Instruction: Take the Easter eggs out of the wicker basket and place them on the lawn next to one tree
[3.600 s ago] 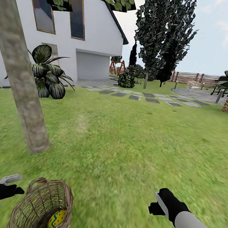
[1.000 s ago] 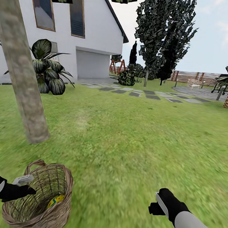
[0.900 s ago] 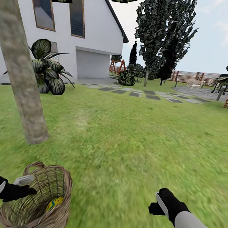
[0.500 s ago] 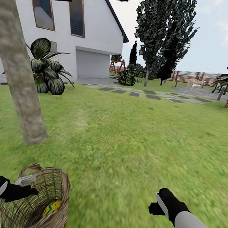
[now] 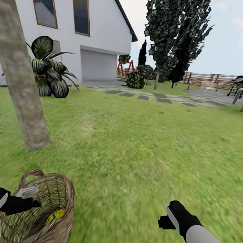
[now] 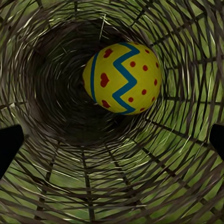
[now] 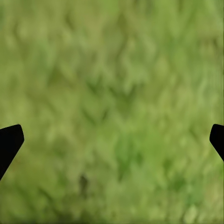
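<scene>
The step in hand is judged to be the removal of an egg from the wicker basket (image 5: 36,210), which is seen at the lower left of the head view, on the lawn (image 5: 141,152) near the base of the tree (image 5: 23,90). The basket is tilted so that its mouth faces the left gripper (image 5: 26,198), which is positioned at the rim.

In the left wrist view, the woven wall of the basket (image 6: 56,177) surrounds the field, and 1 Easter egg (image 6: 122,78) is seen lying deep inside; in the head view the same egg (image 5: 56,216) shows through the mouth. Whether further eggs remain in the basket cannot be told. The fingertips of the left gripper (image 6: 112,140) are seen at opposite edges of that view, spread wide, with nothing held between them.

The right gripper (image 5: 166,219) is held low over bare grass at the lower right, well apart from the basket. Its fingertips (image 7: 112,140) are likewise spread wide and empty.

For the next move, the left gripper is to be advanced further into the basket until the egg lies between the fingers, then closed on it. Contact with the wicker wall should be avoided, since the basket could be pushed or rolled.
</scene>
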